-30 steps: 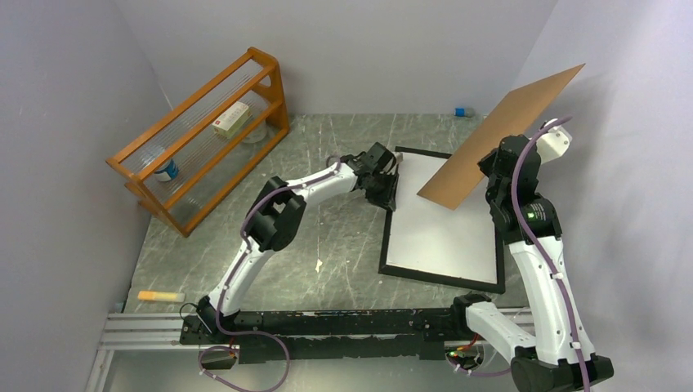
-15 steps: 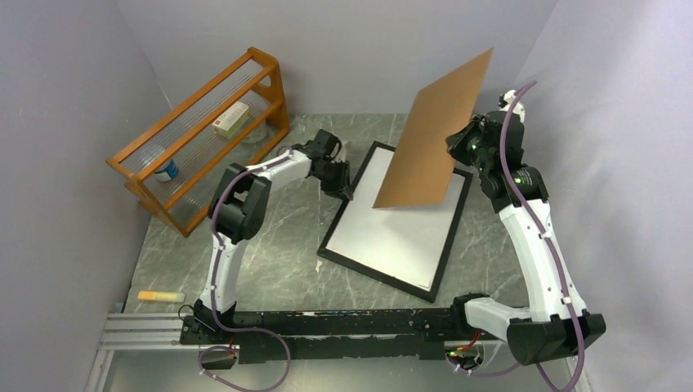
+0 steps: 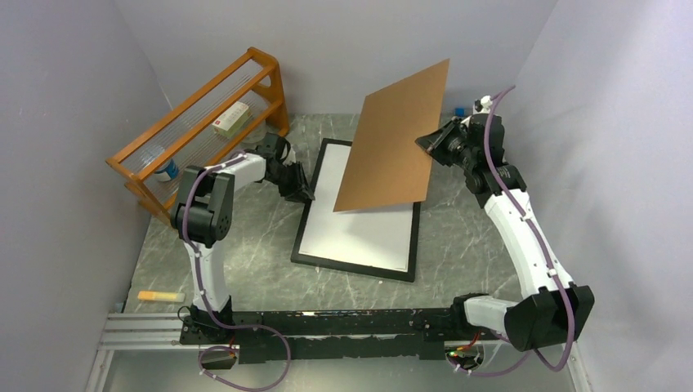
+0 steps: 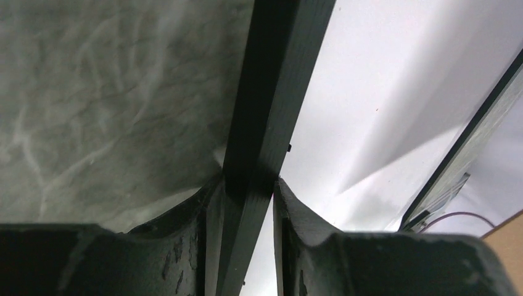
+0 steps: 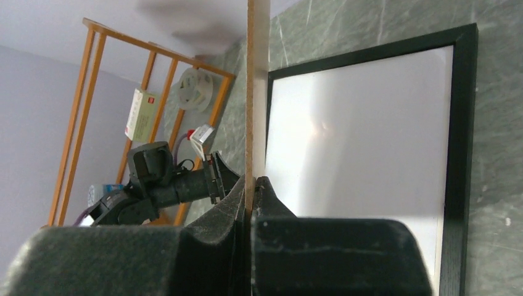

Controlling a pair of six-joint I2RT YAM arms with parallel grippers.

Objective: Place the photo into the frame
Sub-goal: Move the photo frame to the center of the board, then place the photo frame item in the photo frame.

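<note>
Dragging the thin black rectangular picture frame [image 3: 351, 268] leftward, my left tool [image 4: 247, 185] stays clamped on its rail. It now lies mid-tabletop, and a plain white rectangular sheet [image 3: 359, 224], likely the photo face down, fills it. My right tool [image 5: 250, 185] pinches the brown backing board [image 3: 392, 139], ready overhead.

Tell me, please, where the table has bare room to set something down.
Free: table between rack and frame, toward the near edge; between frame and right arm. Crowded: frame's left edge, with the left gripper; board hanging above it.
</note>
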